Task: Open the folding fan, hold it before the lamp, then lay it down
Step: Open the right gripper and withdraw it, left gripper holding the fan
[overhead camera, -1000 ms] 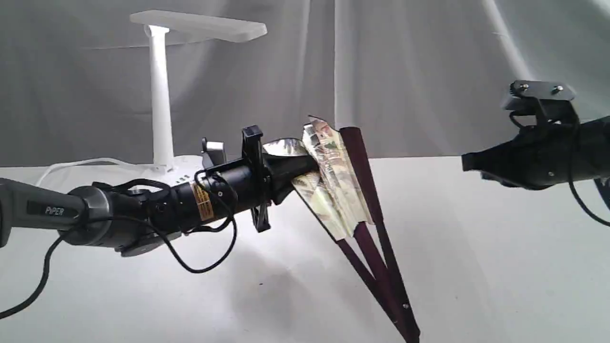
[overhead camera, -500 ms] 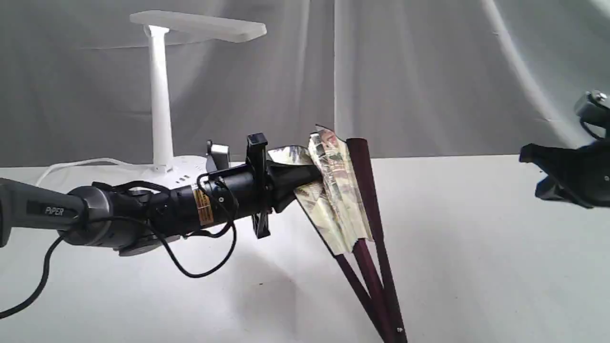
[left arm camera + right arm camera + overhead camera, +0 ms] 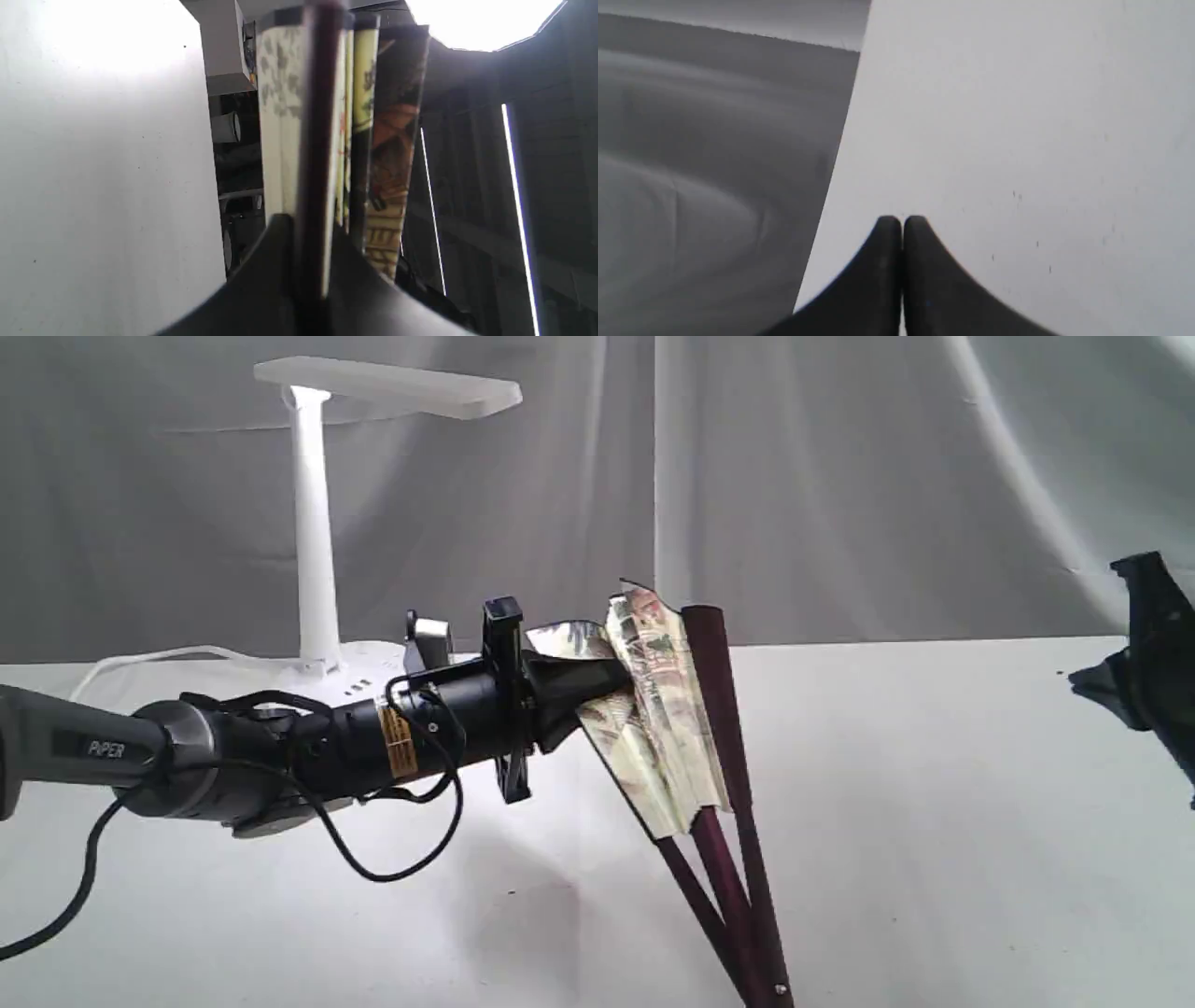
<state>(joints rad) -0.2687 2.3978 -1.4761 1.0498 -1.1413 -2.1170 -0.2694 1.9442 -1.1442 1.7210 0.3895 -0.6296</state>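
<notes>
White table (image 3: 934,821) w/ grey curtain (image 3: 794,476) behind. Lamp (image 3: 316,523) stands far left. Left arm (image 3: 280,756) reaches in from left, approx level. Folding fan (image 3: 667,709) is mid-scene, right of the lamp and nearer, leaf up, pivot down at the near edge; can't tell if it touches the table.

Left gripper (image 3: 616,681) is clamped on the fan at leaf height; the wrist view shows a dark rib pinched between the jaws. Right gripper (image 3: 902,224) is pressed shut w/ nothing in it, above bare table at far right.

Progress, my read: fan only part open, a narrow wedge. Still left: spread it wider, hold it before the lamp, lay it down.

Vs 1 s ago: right gripper has pulled back from mid-right to the frame edge. Fan ribs have drawn closer together and stand more upright. Left arm barely moved.
</notes>
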